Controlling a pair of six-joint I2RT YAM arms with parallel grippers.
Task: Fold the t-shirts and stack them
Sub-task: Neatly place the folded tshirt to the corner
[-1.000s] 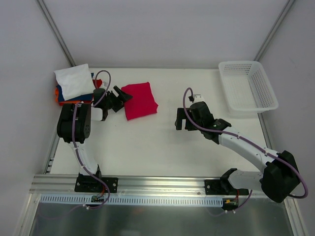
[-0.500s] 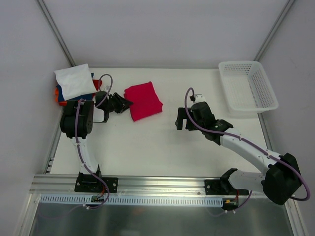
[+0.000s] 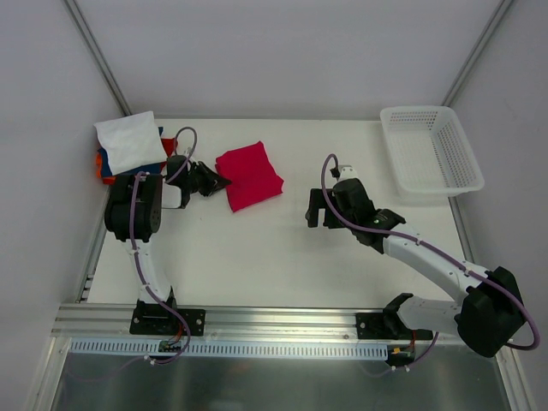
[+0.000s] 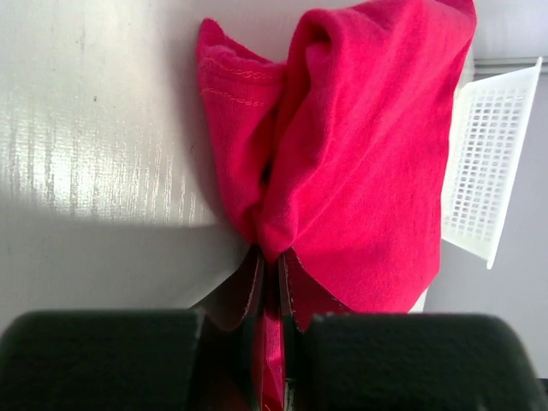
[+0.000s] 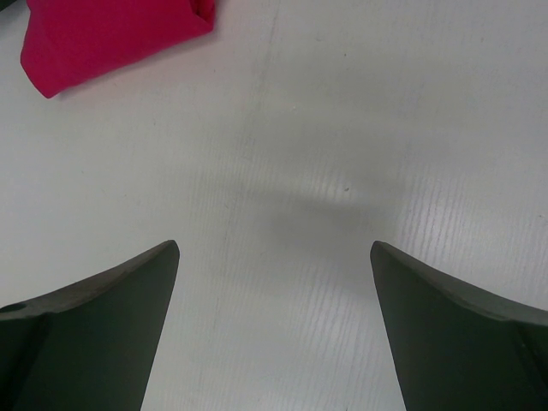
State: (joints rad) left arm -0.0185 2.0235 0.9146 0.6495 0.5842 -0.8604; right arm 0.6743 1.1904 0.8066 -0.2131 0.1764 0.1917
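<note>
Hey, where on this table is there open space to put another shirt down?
Biggest bare patch: the table's near middle, between the red shirt and the near edge. Also free: the far strip between red shirt and basket. Crowded: far left corner, with the shirt stack and the left gripper pinching the red shirt.

Soft matt crimson cloth shirt (image 4: 360, 171) (stitched hem), glossy white table (image 4: 103, 154), perforated plastic basket (image 3: 432, 154)

Robot lab cell, white panels (image 3: 282, 51), aluminium rails (image 3: 257, 318)
</note>
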